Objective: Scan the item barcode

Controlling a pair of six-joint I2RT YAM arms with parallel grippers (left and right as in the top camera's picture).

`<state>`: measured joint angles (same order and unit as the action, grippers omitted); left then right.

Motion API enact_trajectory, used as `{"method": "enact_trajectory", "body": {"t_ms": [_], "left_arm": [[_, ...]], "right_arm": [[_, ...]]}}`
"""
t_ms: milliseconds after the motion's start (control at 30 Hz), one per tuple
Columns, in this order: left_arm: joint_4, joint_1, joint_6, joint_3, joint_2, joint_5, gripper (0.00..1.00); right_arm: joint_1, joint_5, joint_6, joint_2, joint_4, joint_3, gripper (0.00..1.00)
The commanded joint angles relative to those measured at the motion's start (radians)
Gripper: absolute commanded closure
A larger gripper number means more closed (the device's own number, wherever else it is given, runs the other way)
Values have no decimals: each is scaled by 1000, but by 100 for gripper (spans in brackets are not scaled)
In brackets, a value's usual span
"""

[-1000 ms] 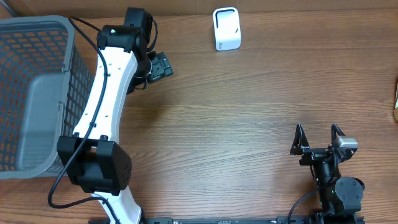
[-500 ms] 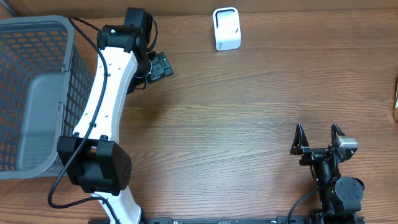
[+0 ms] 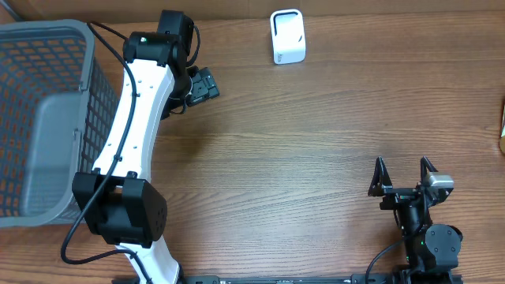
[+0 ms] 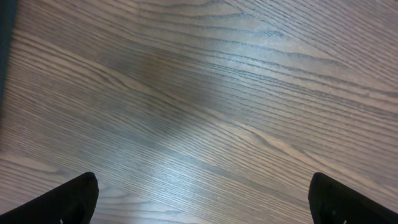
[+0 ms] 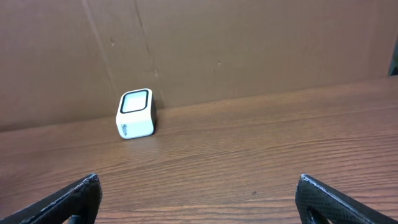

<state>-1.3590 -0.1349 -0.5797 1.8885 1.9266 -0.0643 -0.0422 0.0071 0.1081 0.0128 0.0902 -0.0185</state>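
Step in hand: by my judgement, fetching the item; neither of my hands has anything in it yet.
Item: not plainly in view. A sliver at the right edge (image 3: 502,130) of the overhead view may be it, or it may lie in the basket (image 3: 93,95); I cannot tell which.
Scanner (image 3: 286,35): small white box, upright at the far edge of the table (image 3: 316,142), its window facing my side.
Left gripper (image 3: 203,84): fingers spread wide, empty, hanging over bare wood just right of the basket's far corner.
Left arm, pose: stretched forward from its base along the basket's right wall, wrist turned so its camera looks down at the wood.
Right gripper (image 3: 403,166): fingers spread wide, empty, pointing toward the far edge with the scanner ahead and to the left.
Right arm, pose: folded low near its base at the near right corner, well apart from the scanner.
Doing it well: find the item first, grip it clear of the printed code, then hold that code squarely facing the scanner's window.
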Motion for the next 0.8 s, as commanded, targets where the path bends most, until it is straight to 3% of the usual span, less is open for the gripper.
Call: {"method": "enact_trajectory", "body": {"t_ms": [0, 233, 400, 600, 767], "left_arm": [[6, 9, 46, -4, -9, -48, 0], [81, 9, 69, -17, -92, -47, 0], [232, 9, 174, -134, -208, -31, 0], [419, 9, 301, -454, -419, -9, 0], [690, 10, 341, -845, -725, -13, 0]], "right_arm": [[-8, -1, -4, -10, -6, 11, 0], [-8, -1, -4, -10, -6, 11, 0], [-8, -1, -4, -10, -6, 11, 0], [-8, -1, -4, -10, -6, 11, 0], [-8, -1, -4, -10, -6, 11, 0]]}}
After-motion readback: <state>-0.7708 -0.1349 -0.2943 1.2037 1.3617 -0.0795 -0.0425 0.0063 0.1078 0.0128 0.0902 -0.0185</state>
